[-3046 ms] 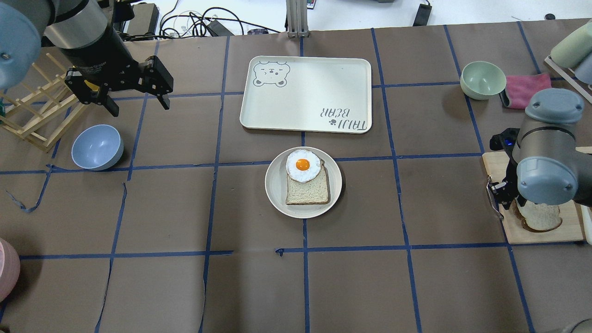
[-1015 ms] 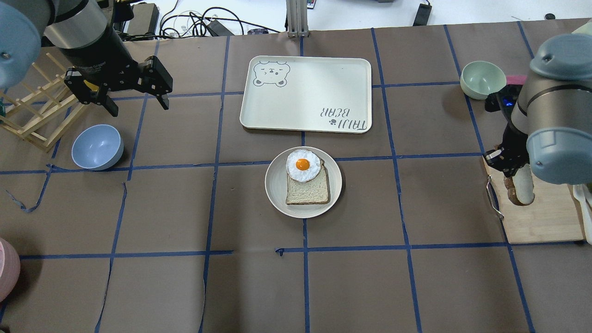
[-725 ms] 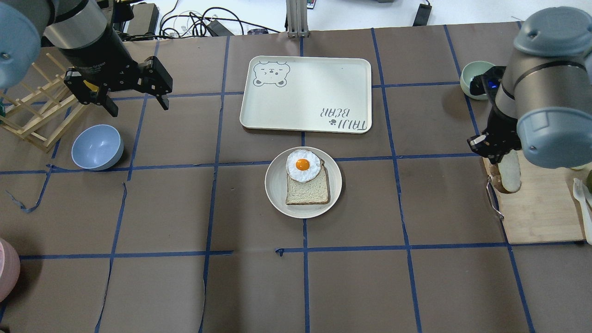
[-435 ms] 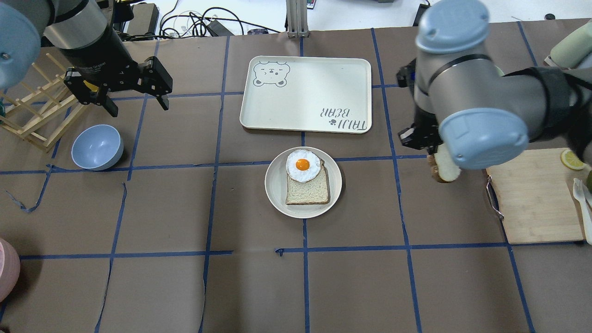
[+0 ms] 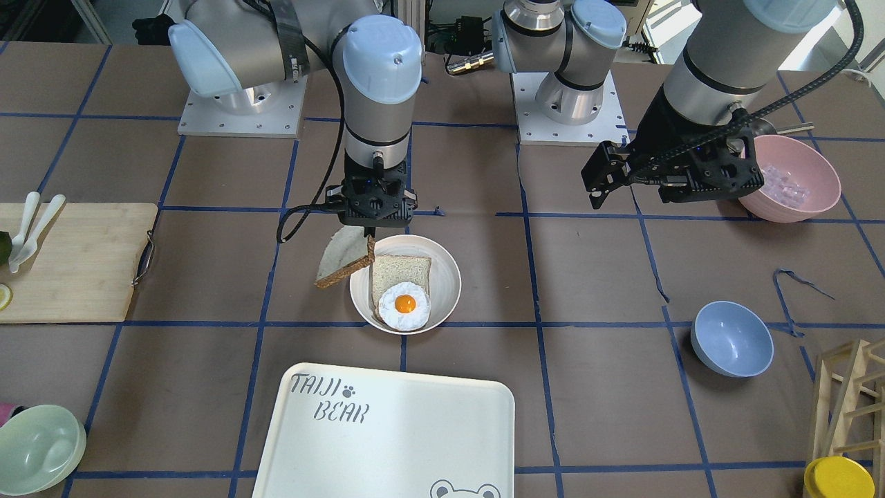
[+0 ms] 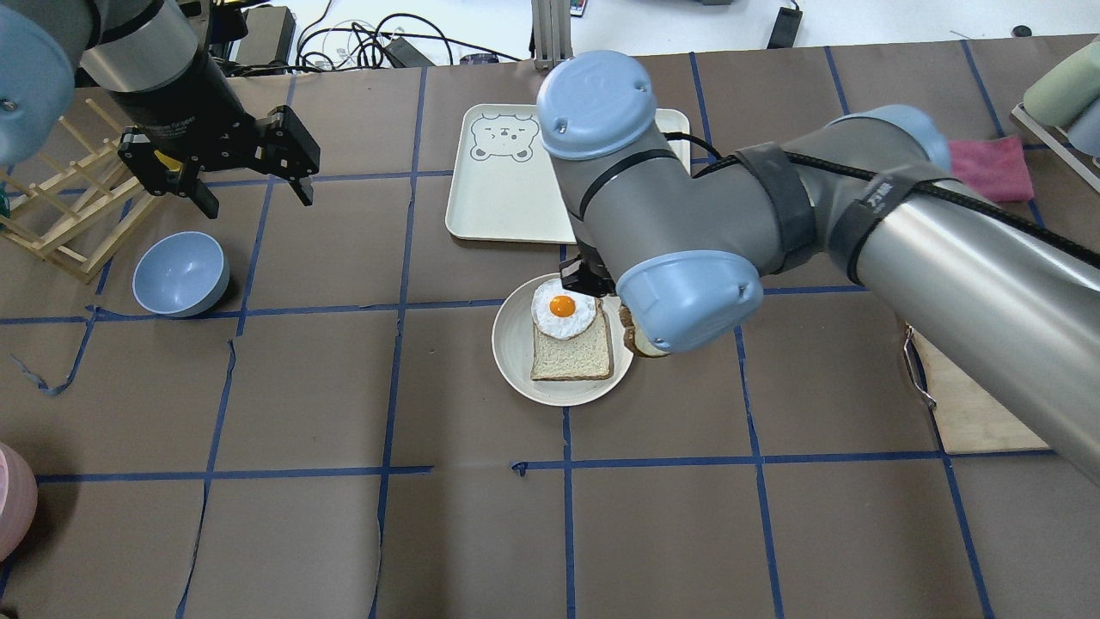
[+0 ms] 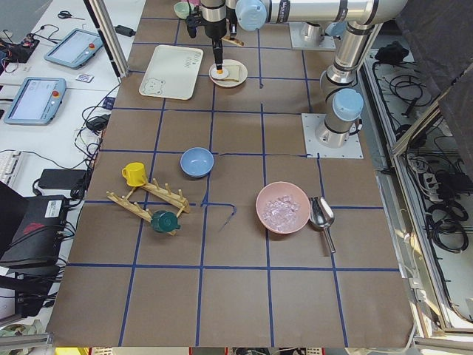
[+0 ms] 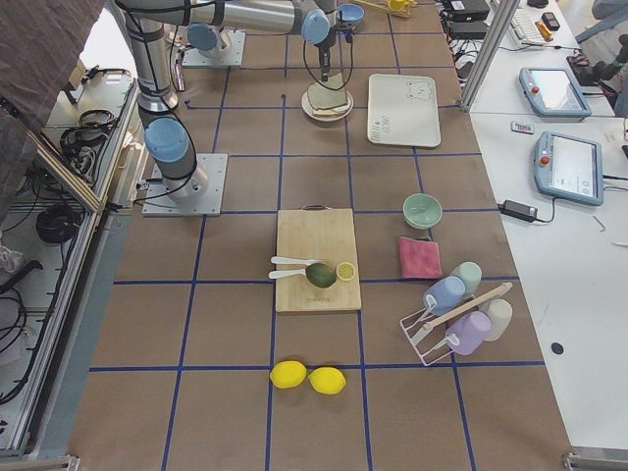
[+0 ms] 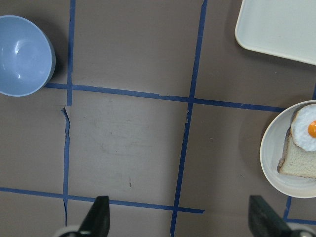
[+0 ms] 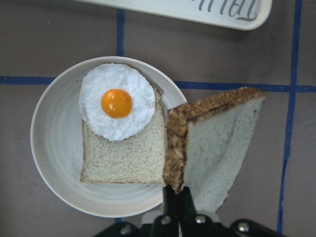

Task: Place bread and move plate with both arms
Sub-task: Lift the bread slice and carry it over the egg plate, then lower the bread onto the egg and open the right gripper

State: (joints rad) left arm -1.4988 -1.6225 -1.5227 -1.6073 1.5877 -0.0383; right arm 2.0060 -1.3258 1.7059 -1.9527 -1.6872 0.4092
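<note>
Right now the right gripper (image 5: 370, 234) pinches the bread (image 5: 341, 261) by one edge, with its two fingers (image 10: 174, 200) pressed tight on the dark crust. The bread hangs tilted in the air, just beside the plate (image 5: 448, 275), on the side where the wooden cutting board (image 5: 69, 263) lies. From the right wrist camera, its crust edge sits over the plate's rim, close to the other slice (image 5: 401, 271) that lies flat in the plate. I cannot tell if the bread touches the plate. A fried egg (image 5: 405, 304) lies on top of that flat slice, at the end nearest the tray (image 5: 387, 429).

The left gripper (image 6: 258, 199) hangs in the air well apart from the plate, off to the robot's left. Its jaws are spread wide and hold nothing.

The table (image 5: 588, 277) is covered in brown paper, and blue tape lines (image 5: 588, 324) cut it into big squares. Some of the tape is loose and curled near the blue bowl (image 5: 731, 339). The white tray, with "TAIJI BEAR" and a bear face on it, lies just past the plate, away from the robot. A pink bowl (image 5: 795, 181) full of clear bits sits on the robot's left side, with a metal scoop (image 7: 323, 222) beside it. A wooden rack (image 6: 60, 215) stands near the blue bowl, and a pale green bowl (image 5: 34, 449) sits far off on the robot's right.

Past the table's far edge are white desks with tablet screens (image 7: 33, 100) and black cables (image 6: 361, 39).
</note>
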